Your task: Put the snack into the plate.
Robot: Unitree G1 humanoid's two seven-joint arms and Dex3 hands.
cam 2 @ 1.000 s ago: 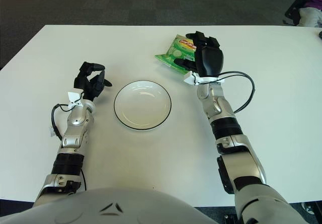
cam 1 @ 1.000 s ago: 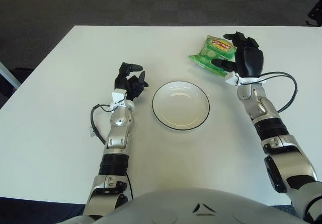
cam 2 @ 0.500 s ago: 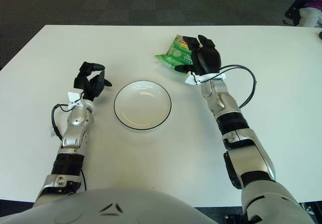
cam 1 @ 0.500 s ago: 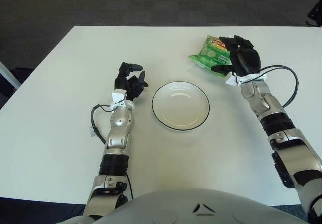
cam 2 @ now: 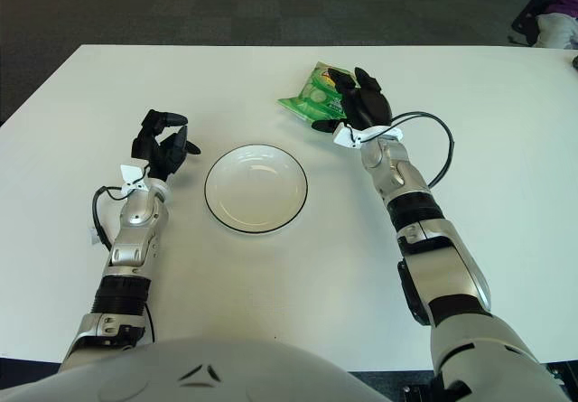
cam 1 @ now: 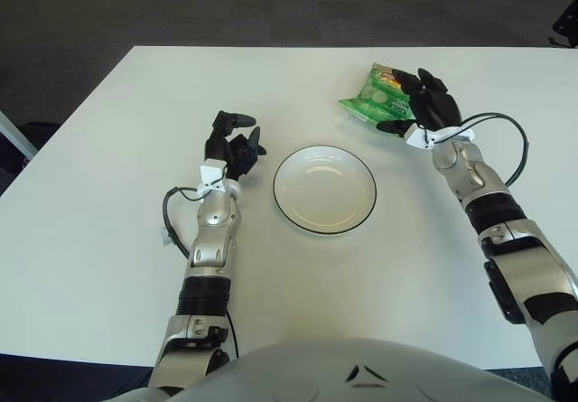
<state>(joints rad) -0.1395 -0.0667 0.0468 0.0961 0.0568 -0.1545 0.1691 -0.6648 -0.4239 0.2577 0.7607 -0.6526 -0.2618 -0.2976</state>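
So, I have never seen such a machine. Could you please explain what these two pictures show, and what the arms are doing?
This is a humanoid robot with two arms and three-finger hands. Both pictures come from a two-eyed camera on its head, looking down at a white table. On the table lies an empty white plate and, behind it to the right, a green snack bag. The right hand is on the bag, its fingers opening over the bag's right edge, but the bag is not lifted. The left hand shows left of the plate, fingers curled, holding nothing.
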